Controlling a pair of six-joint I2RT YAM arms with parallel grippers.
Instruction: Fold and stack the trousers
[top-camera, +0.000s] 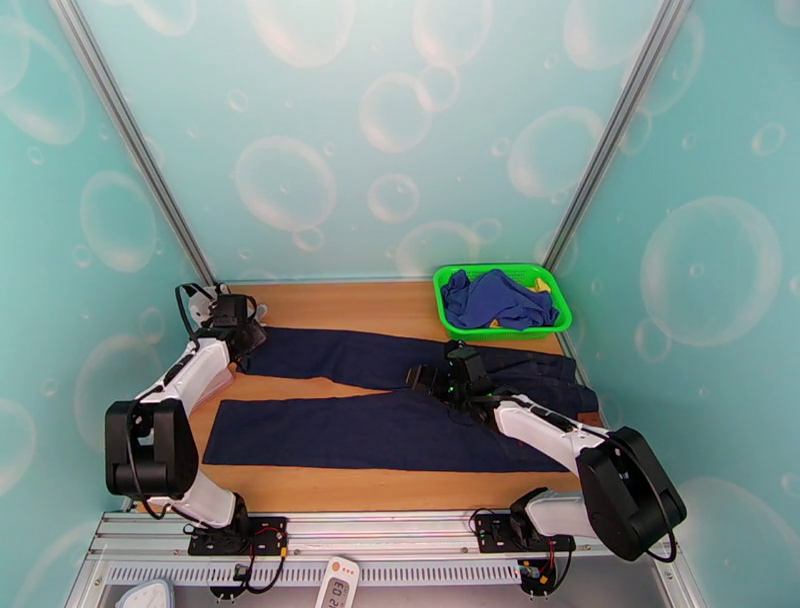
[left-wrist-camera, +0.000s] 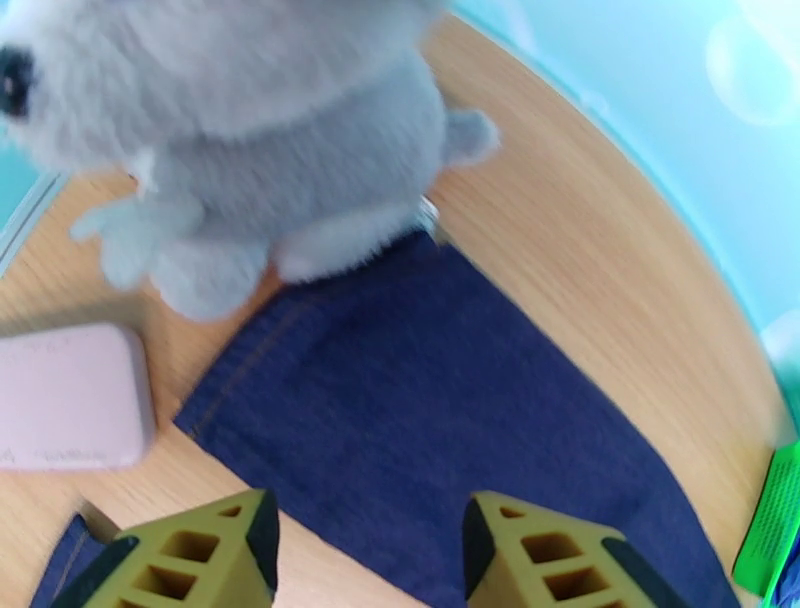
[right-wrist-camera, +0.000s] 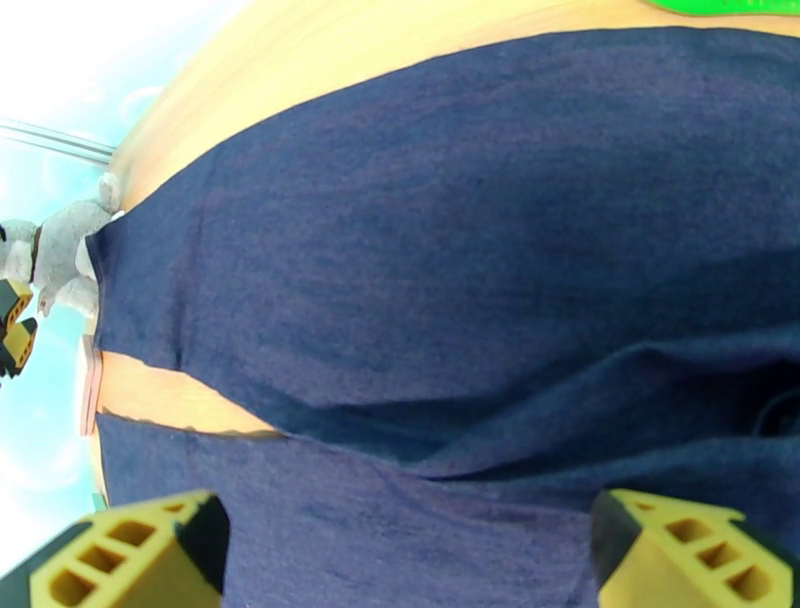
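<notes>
Plush toy (left-wrist-camera: 250, 130) and pink pad (left-wrist-camera: 70, 395) crowd the trousers (left-wrist-camera: 430, 400) cuff.

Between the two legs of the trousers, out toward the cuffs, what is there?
A bare wedge of wooden table lies between the two legs of the trousers, with nothing resting on it. It shows in the top view and in the right wrist view.

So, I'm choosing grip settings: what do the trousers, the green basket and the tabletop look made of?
Trousers: matte dark navy denim, probably cotton; fine weave and orange seam stitching.
Green basket: glossy moulded plastic, by its sheen and thin rim.
Tabletop: smooth wood or wood-look laminate; pale grain lines, which one unclear.
</notes>
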